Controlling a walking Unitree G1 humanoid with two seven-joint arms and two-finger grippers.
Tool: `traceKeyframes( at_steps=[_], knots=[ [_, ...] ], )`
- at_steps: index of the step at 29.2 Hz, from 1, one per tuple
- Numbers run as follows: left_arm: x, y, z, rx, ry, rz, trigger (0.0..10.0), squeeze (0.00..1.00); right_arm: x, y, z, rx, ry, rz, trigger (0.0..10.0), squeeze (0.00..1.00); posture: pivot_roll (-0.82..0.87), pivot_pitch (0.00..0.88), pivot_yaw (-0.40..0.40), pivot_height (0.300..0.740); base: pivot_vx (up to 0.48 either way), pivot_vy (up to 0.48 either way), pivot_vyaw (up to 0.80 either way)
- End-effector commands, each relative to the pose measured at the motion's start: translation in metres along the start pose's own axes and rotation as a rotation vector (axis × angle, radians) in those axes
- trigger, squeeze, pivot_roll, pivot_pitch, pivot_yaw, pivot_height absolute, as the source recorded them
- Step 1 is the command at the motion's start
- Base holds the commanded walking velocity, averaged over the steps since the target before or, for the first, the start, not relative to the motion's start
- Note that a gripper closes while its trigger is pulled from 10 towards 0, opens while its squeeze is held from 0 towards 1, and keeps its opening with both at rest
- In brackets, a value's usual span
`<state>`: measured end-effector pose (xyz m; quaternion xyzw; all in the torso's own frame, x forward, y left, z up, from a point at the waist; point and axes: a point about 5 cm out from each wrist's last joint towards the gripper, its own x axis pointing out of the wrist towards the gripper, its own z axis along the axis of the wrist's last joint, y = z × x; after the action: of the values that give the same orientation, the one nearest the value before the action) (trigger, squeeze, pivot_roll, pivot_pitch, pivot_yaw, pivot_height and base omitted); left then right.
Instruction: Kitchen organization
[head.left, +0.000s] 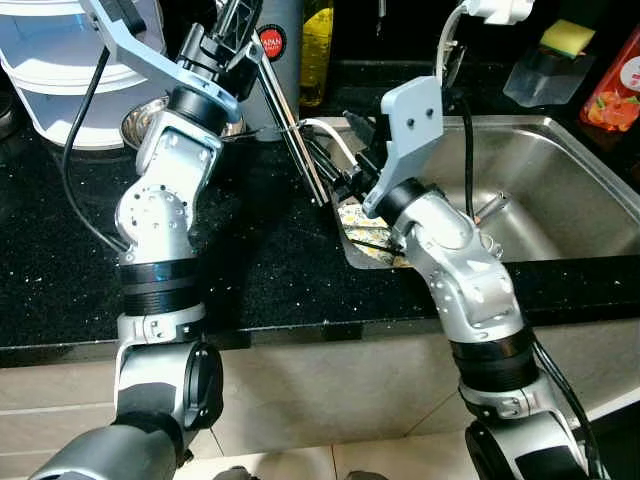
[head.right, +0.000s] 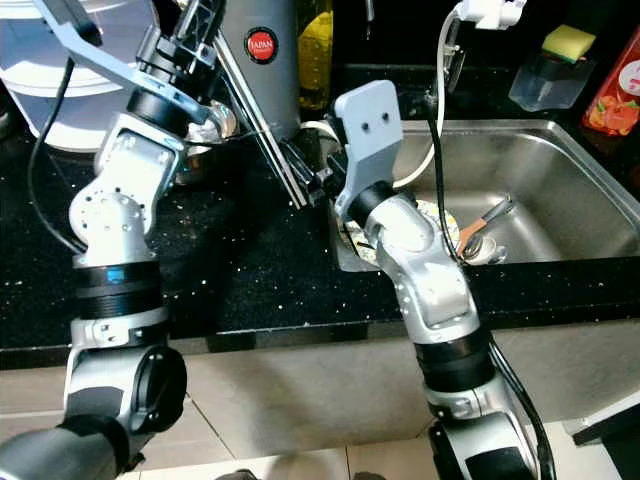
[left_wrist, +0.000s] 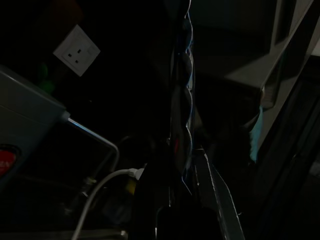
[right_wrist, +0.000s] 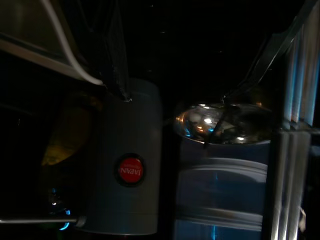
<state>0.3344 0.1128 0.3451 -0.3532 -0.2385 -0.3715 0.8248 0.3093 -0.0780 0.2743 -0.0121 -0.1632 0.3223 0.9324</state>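
Left claw (head.left: 222, 35) gripping metal rack (head.left: 290, 135)

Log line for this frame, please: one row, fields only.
scene: black counter beside steel sink | left pincer: raised near grey canister | right pincer: at sink's left edge, fingers state unclear | patterned plate under right arm

R arm hides plate (head.left: 362, 232) | sponge (head.left: 567, 37) in full view | L wrist dark, maybe cable

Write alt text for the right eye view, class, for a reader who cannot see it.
Two silver robot arms reach over a black speckled counter beside a steel sink. A grey canister with a red round label stands behind, a patterned plate lies in the sink.
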Motion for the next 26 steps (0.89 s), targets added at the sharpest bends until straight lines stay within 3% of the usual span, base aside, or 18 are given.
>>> traceKeyframes(
  at_steps=[1, 3, 8, 16, 22, 26],
  knots=[
    [0.001, -0.004, -0.006, 0.067, 0.05, -0.035, 10.0, 0.0, -0.004, 0.013, 0.009, 0.023, -0.031, 0.123, 10.0, 0.0, 0.01, 0.025, -0.001, 0.74, 0.0, 0.0, 0.0],
    [-0.001, -0.006, -0.005, 0.078, 0.061, -0.061, 10.0, 0.0, -0.005, -0.003, 0.009, -0.015, -0.023, 0.038, 10.0, 0.0, 0.01, 0.026, 0.002, 0.74, 0.0, 0.0, 0.0],
    [-0.004, -0.005, -0.001, 0.07, 0.055, -0.063, 10.0, 0.0, -0.01, -0.021, 0.015, -0.033, -0.036, -0.033, 10.0, 0.0, 0.0, 0.027, 0.008, 0.74, 0.0, 0.0, 0.0],
    [0.0, -0.005, 0.001, 0.057, 0.035, -0.066, 10.0, 0.0, -0.012, -0.002, 0.006, -0.019, -0.011, 0.051, 10.0, 0.0, 0.0, 0.025, 0.009, 0.74, 0.0, 0.0, 0.0],
    [-0.001, -0.006, 0.006, 0.071, 0.022, -0.073, 10.0, 0.0, -0.015, -0.015, 0.003, -0.023, 0.01, 0.001, 10.0, 0.0, 0.01, 0.025, 0.007, 0.74, 0.0, 0.0, 0.0],
    [-0.005, -0.002, 0.016, 0.096, 0.003, -0.056, 10.0, 0.0, -0.026, -0.015, 0.004, -0.033, 0.024, 0.066, 10.0, 0.0, 0.01, 0.023, 0.002, 0.74, 0.0, 0.0, 0.0]
  ],
)
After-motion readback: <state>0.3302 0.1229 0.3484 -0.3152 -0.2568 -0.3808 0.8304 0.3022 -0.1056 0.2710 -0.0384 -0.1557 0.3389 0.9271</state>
